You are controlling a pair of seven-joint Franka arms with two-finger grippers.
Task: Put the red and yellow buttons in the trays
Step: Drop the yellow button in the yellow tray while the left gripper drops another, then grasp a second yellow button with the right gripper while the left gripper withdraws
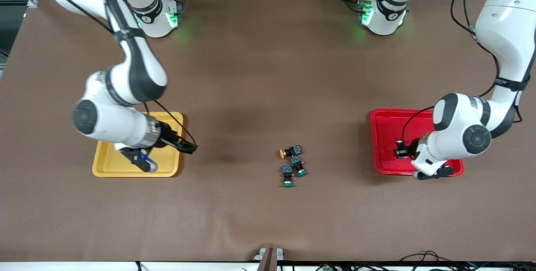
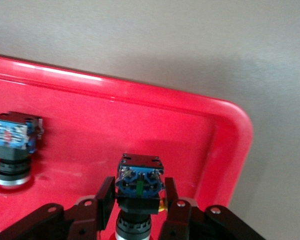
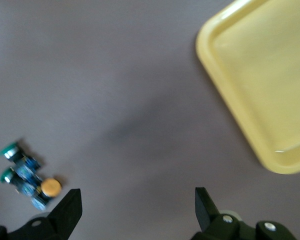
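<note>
I see the left gripper low over the red tray at the left arm's end of the worktop. Its jaws sit on either side of a blue-bodied button, close to it, but I cannot tell if they press it; its cap colour is hidden. A second button rests in the same tray just beside it, cap colour also hidden.

The right gripper hangs over the yellow tray's edge nearest the middle of the worktop. Its jaws are spread wide and hold nothing.

In the middle of the worktop, well apart from both trays, three buttons cluster. The yellow-orange capped button lies on its side, farthest from the front camera. Two green capped switches lie just beside it, nearer the front camera, bunched tight against it and against each other.

The left arm covers much of the red tray in the front view; the right arm covers part of the yellow tray.
</note>
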